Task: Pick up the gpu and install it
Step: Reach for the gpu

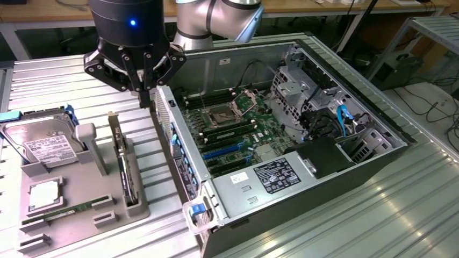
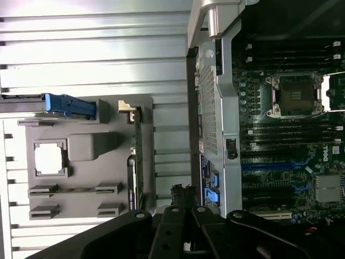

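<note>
- A robot arm's gripper [image 1: 145, 99] is hovering in the upper left of the exterior view, its fingers pressed together and carrying nothing, above the gap between a grey holder tray [image 1: 86, 183] and the back of an open computer case [image 1: 215, 67].
- The gpu [image 1: 123, 161] is standing on edge in a slot along the tray's side nearest the case, at lower left of the frame, its metal bracket pointing toward the gripper; gripper and card are apart.
- The step in hand looks like the approach for the pick. Doing it well likely means lining the fingers up across the card's thin upper edge, near mid-length and clear of the bracket, so the card is leaving its slot straight rather than tilting.
- The tray is also holding a hard drive [image 1: 44, 144] at its far left, a processor chip [image 1: 43, 194] in a square pocket, and a memory stick [image 1: 68, 210] in a low slot.
- The case, filling the centre and right, is showing a motherboard [image 1: 237, 129] with an empty processor socket [image 1: 217, 115], blue expansion slots [image 1: 223, 151] and a power supply [image 1: 276, 177].
</note>
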### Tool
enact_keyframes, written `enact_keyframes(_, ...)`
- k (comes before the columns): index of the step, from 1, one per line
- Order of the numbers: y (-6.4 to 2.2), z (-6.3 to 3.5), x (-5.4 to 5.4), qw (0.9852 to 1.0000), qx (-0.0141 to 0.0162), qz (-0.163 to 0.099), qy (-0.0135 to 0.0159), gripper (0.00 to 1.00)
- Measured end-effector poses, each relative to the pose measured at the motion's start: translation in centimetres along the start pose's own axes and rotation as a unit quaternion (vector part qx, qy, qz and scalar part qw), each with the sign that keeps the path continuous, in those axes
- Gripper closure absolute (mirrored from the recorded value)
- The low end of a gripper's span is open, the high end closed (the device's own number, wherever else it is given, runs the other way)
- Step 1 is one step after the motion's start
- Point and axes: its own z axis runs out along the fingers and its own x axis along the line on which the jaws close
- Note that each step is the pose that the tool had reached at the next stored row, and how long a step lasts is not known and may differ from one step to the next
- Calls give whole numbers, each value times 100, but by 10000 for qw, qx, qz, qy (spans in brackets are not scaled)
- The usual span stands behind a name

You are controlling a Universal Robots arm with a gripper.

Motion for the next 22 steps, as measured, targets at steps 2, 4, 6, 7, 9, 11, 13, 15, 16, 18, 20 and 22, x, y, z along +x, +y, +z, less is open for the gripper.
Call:
enact_keyframes(2, -4, 0, 11, 10000, 0, 0, 0, 89)
enact_keyframes(4, -8, 0, 22, 10000, 0, 0, 0, 89)
enact_keyframes(6, -11, 0, 31, 10000, 0, 0, 0, 89)
enact_keyframes(7, -13, 0, 36, 10000, 0, 0, 0, 89)
enact_keyframes(9, -16, 0, 47, 10000, 0, 0, 0, 89)
enact_keyframes(11, -20, 0, 57, 10000, -1, 0, 0, 89)
enact_keyframes(13, -23, 0, 65, 10000, 0, 0, 0, 89)
enact_keyframes(15, -26, 0, 74, 10000, 0, 1, 0, 89)
enact_keyframes(16, -27, 0, 80, 10000, 0, 1, 0, 89)
enact_keyframes(18, -31, 0, 91, 10000, 0, 0, 0, 89)
enact_keyframes(20, -34, 0, 104, 10000, 0, 1, 0, 89)
enact_keyframes(22, -37, 0, 117, 10000, 0, 0, 0, 89)
